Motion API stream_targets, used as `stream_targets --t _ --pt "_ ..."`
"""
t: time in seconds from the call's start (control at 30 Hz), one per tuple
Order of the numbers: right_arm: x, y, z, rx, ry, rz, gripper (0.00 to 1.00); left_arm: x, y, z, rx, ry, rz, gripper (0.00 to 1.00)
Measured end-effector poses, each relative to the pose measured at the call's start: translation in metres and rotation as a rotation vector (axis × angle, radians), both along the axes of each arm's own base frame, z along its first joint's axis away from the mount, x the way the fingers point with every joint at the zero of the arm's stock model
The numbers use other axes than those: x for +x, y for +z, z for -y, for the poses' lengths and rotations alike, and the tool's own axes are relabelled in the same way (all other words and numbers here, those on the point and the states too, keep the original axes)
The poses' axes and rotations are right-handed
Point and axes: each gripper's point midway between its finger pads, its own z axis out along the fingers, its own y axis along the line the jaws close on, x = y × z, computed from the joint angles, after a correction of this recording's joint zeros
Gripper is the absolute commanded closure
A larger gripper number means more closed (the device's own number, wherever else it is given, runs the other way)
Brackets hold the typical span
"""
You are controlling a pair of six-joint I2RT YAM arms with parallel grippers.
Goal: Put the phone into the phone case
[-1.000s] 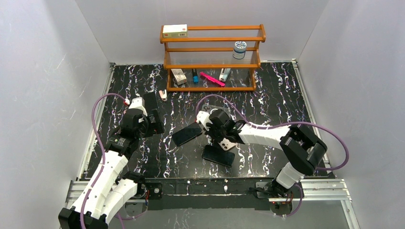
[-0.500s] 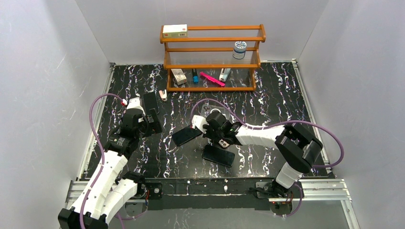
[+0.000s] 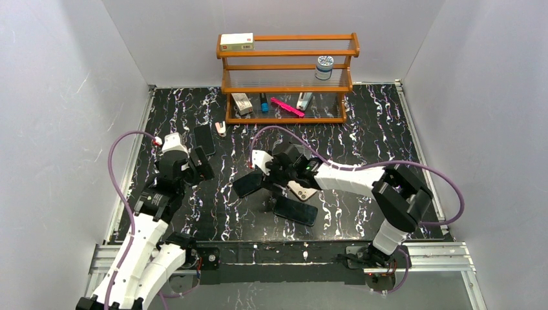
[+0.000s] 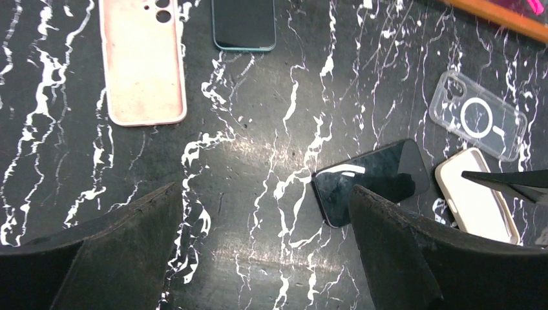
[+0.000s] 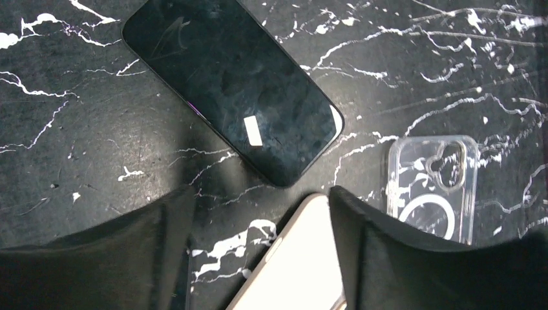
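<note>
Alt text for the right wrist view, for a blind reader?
A black phone lies screen-up and diagonal on the black marble table, just beyond the open right claw. A cream case pokes in between the two fingers at the bottom edge, and a clear case lies flat to the right.

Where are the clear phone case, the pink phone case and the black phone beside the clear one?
clear phone case (image 4: 477, 116): left wrist view, on its round ring.
pink phone case (image 4: 143, 71): left wrist view, middle of its flat face.
black phone (image 5: 236, 90): right wrist view, centre of its screen.
</note>
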Motion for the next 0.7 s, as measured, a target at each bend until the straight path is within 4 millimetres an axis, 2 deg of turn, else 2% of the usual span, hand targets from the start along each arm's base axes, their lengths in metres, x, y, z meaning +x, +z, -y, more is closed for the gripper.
stream_targets --t 0.07,0.3,0.53,0.7 --pt "0.001 -0.004 -0.006 -0.001 0.024 0.001 0.02 -0.002 0.006 -0.005 0.004 0.024 0.024 0.02" --pt "0.002 -0.025 -0.028 -0.018 0.131 -0.025 0.01 -0.007 0.021 -0.016 0.005 0.076 0.097 0.02" --pt "0.002 -0.026 -0.048 0.016 0.199 -0.041 0.01 -0.009 0.024 -0.02 0.009 0.097 0.111 0.02" --pt "0.001 -0.036 -0.053 0.013 0.223 -0.057 0.01 -0.01 0.023 -0.022 0.014 0.103 0.107 0.02"
